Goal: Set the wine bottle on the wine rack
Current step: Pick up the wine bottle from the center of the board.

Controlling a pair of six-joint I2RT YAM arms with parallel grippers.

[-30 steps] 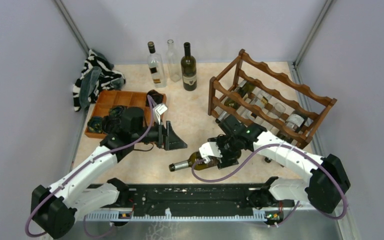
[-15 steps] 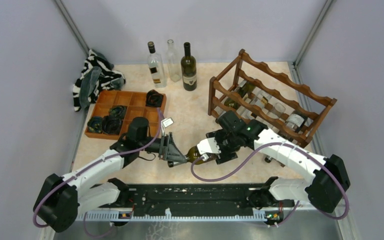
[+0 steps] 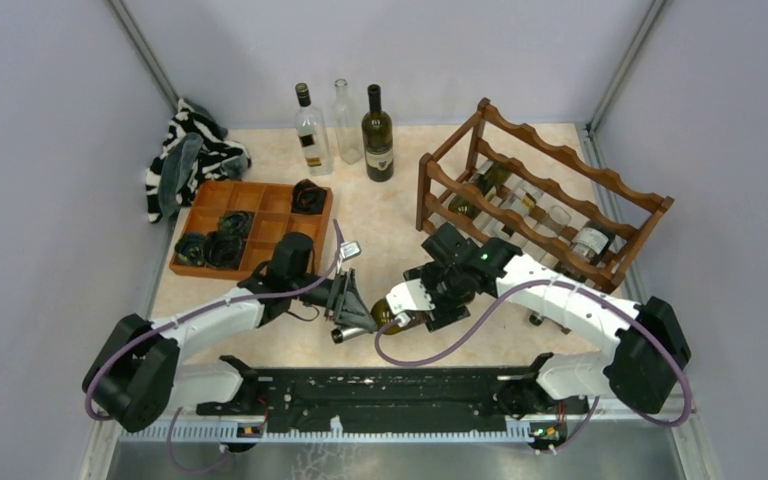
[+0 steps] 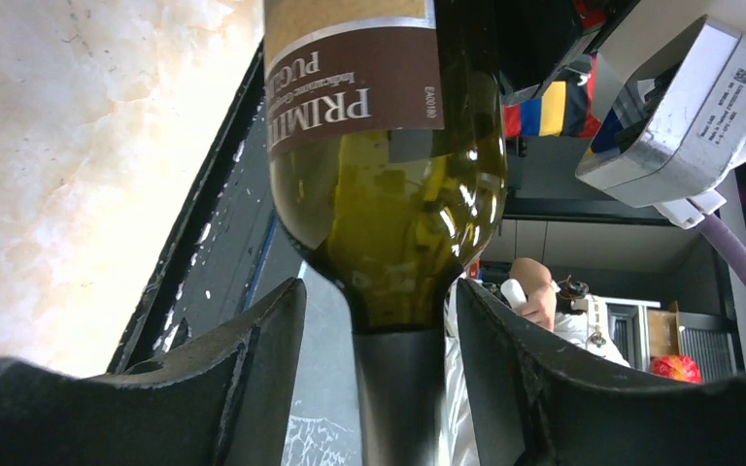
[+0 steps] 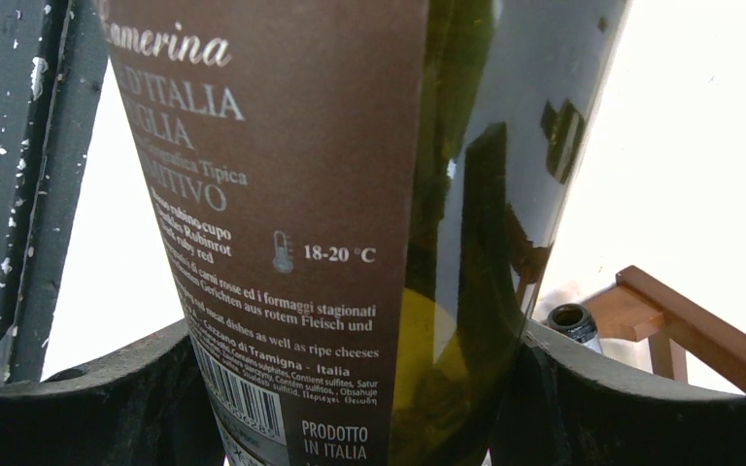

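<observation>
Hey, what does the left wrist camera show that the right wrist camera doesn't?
Only the left wrist: the bottle at its neck, which sits between the left fingers with a gap on one side, and its front label.
Only the right wrist: the right fingers pressed against the bottle's body, its back label, and a corner of the rack.
Both: the same green bottle and the pale table.

On the wine bottle (image 4: 398,223) I read "PRIMIT"; its label (image 5: 282,243) says "18-20 °C" and "PRODOTTO IN ITALIA".
</observation>
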